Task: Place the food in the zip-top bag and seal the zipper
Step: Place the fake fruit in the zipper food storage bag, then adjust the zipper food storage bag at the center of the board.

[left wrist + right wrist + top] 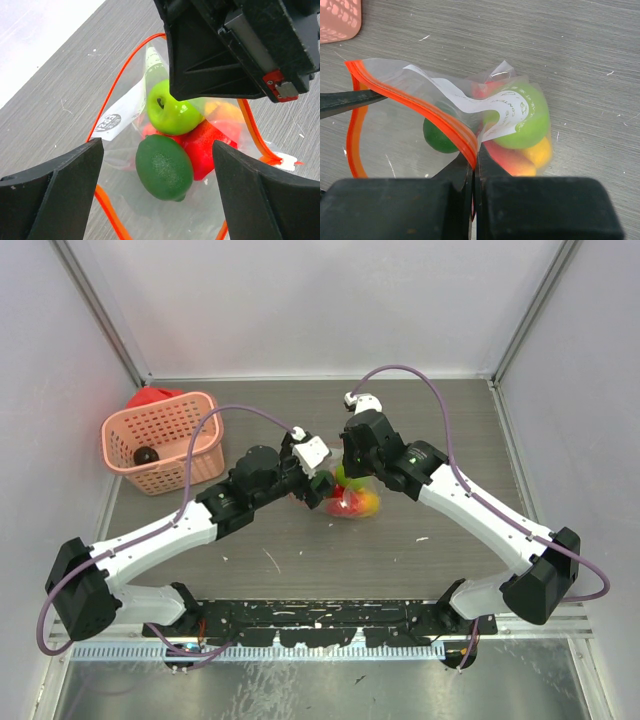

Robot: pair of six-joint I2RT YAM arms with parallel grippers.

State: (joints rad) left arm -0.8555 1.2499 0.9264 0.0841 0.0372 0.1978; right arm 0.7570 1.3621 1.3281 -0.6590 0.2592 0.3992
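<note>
The clear zip-top bag (352, 502) lies mid-table with its mouth open. Inside it are food pieces: a dark green lime (164, 167), a light green apple (172, 110), a red piece (210, 145) and a yellow-orange piece (540, 152). My right gripper (475, 155) is shut on the red-orange zipper (420, 107) and holds that edge up; it is above the bag in the top view (350, 480). My left gripper (157, 150) is open at the bag's mouth, its fingers (60, 185) on either side of the lime, holding nothing.
A pink lattice basket (160, 440) stands at the back left with a dark piece (147, 454) inside and something red (150, 395) behind it. Its corner shows in the right wrist view (337, 17). Walls close the table at the back and sides.
</note>
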